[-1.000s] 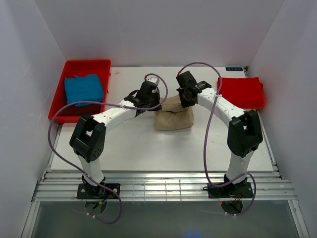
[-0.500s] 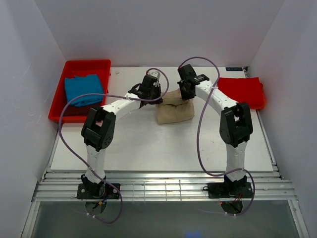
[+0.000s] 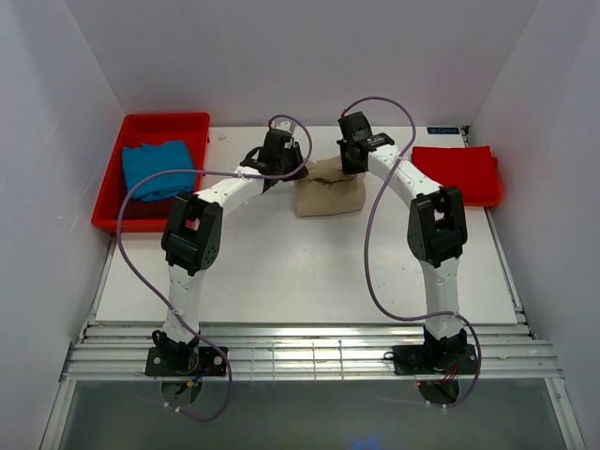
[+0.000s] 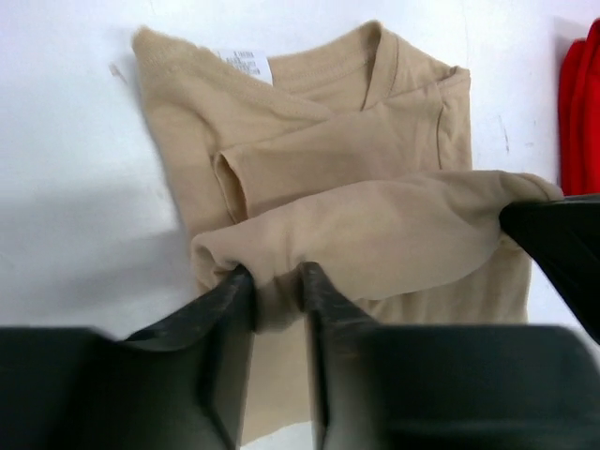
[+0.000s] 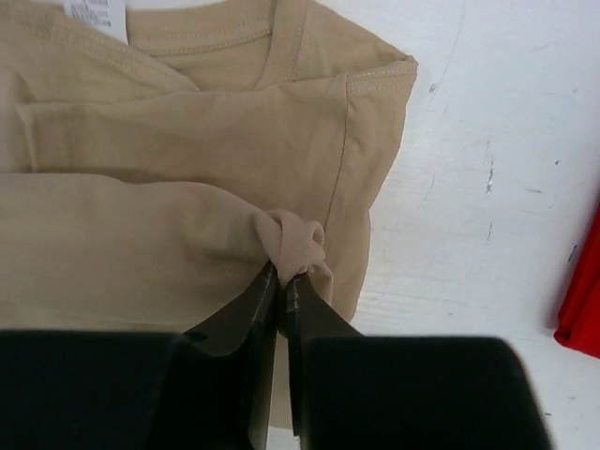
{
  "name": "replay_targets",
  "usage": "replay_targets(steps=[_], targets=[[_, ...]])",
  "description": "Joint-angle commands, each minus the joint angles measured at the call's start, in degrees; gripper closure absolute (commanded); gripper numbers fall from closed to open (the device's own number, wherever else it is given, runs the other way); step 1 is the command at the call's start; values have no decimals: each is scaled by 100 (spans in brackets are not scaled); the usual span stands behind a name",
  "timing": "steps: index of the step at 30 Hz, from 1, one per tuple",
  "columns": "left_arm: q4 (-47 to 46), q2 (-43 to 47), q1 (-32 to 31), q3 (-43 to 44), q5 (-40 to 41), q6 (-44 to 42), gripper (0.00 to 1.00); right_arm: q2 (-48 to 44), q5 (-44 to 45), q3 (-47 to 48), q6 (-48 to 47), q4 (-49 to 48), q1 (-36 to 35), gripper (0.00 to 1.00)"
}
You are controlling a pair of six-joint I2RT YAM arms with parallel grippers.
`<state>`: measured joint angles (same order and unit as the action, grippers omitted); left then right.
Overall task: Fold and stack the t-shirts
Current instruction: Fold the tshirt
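Note:
The tan-beige t-shirt lies partly folded at the far middle of the table. My left gripper is starting to open on the left corner of its lifted edge. My right gripper is shut on the right corner, bunched between the fingers. Both hold that edge over the shirt's collar end, which also shows in the right wrist view. The blue t-shirt lies in the red tray at the far left. The bright red t-shirt lies folded at the far right.
White walls close in the table at the back and on both sides. The red tray's rim stands just left of my left arm. The red shirt's edge shows in the left wrist view and the right wrist view.
Both grippers have moved away from the arm bases toward the back of the table, moving the whole tan shirt with them. The shirt now looks shorter.

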<state>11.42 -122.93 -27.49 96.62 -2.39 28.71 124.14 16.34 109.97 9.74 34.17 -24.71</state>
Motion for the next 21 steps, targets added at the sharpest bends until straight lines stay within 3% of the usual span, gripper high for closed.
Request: replay_targets(steps=[1,2,4,6,7,8,11,16,21], targets=[[-736,190,59,436,633,205,55,-12,493,367,457,-902,203,84],[-842,243,59,463,922,214,51,-91,519,315,494,-1086,229,78],[-1114,340,68,524,1100,223,36,-240,695,166,538,-1701,265,48],[-1274,332,77,743,1127,170,30,-521,704,-80,459,-2236,265,41],[-1135,271,85,918,1092,109,29,-626,634,-212,424,-2448,256,30],[-898,113,85,1347,1040,82,29,-836,564,-352,372,-2633,265,10],[-641,189,85,1432,724,134,29,-1136,274,-696,248,-2837,265,9],[-1614,850,-20,-44,-365,433,30,-1567,-534,-1512,178,-2855,265,15],[-862,552,-73,-240,-735,399,32,-1419,-965,-1514,230,-2205,282,12]])
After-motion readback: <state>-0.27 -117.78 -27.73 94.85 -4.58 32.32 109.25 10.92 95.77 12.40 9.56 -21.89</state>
